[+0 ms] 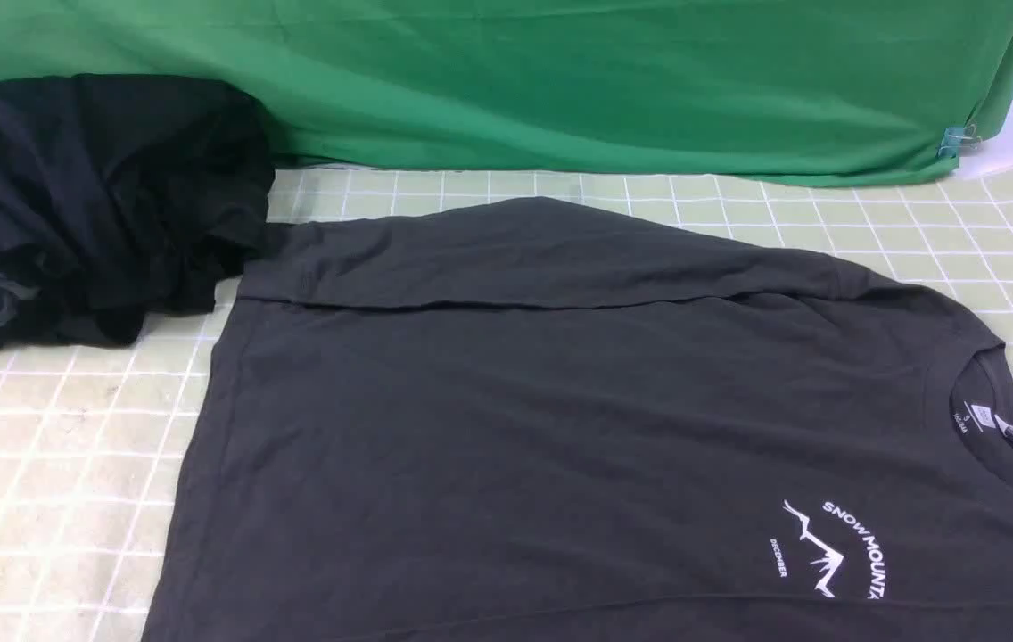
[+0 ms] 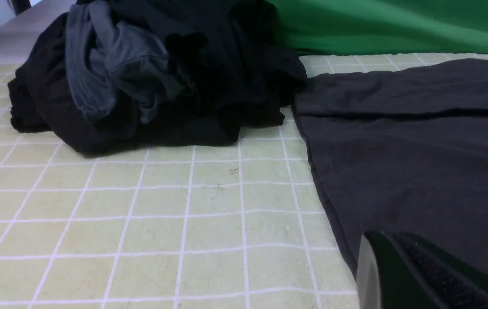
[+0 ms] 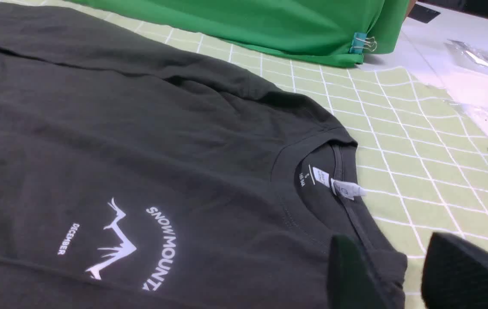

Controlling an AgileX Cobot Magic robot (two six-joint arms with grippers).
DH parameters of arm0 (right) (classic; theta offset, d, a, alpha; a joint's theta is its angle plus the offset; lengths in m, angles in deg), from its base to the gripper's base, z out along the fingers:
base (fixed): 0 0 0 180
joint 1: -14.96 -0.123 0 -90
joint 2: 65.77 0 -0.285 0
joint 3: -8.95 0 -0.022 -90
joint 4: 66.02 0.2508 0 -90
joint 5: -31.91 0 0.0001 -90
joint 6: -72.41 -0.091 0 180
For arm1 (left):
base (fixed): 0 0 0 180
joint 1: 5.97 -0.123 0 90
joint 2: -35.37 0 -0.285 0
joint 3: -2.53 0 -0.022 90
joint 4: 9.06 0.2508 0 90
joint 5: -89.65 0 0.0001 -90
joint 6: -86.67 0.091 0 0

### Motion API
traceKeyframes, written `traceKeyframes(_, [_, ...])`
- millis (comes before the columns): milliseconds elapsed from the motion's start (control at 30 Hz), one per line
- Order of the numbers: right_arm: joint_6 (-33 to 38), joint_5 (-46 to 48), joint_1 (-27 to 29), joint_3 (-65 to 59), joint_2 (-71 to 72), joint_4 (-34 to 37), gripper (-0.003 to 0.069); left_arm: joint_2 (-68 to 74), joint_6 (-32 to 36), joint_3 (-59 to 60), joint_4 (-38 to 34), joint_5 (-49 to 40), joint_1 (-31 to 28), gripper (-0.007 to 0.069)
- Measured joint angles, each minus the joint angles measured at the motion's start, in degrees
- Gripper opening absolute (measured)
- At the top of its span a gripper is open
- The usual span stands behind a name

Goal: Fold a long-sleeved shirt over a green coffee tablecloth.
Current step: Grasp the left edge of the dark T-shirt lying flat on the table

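The long-sleeved shirt is charcoal grey; its chest print is white, a mountain outline with curved capitals beginning "SNOW MOUNTA" and the word "DECEMBER". The neck label is white. The tablecloth is pale yellow-green, patterned with a grid of thin white lines. The garment pile is black, with a grey-blue piece. The fabric backdrop is plain vivid green; its clip is teal with silvery wire handles.

Cloth-covered work table, green fabric backdrop, binder clip, setting unclear
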Motion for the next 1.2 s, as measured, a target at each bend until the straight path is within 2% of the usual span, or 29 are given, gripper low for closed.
traceKeyframes(633, [0.00, 0.00, 0.00, 0.00, 0.00, 0.00, 0.0242, 0.00, 0.28, 0.00, 0.44, 0.13, 0.00, 0.0018])
traceKeyframes(700, [0.00, 0.00, 0.00, 0.00, 0.00, 0.00, 0.0242, 0.02, -0.63, 0.00, -3.41, 2.40, 0.00, 0.0018])
traceKeyframes(867, [0.00, 0.00, 0.00, 0.00, 0.00, 0.00, 0.0242, 0.00, -7.20, 0.00, -20.60, 11.30, 0.00, 0.0018])
traceKeyframes(933, [0.00, 0.00, 0.00, 0.00, 0.00, 0.00, 0.0242, 0.00, -8.66, 0.00, -24.47, 14.62, 0.00, 0.0018])
traceKeyframes(1067, [0.16, 0.00, 0.00, 0.00, 0.00, 0.00, 0.0242, 0.02, -9.44, 0.00, -25.35, 17.47, 0.00, 0.0018])
traceKeyframes(1200, [1.65, -0.17, 0.00, 0.00, 0.00, 0.00, 0.0242, 0.00, -13.79, 0.00, -25.88, 27.72, 0.00, 0.0018])
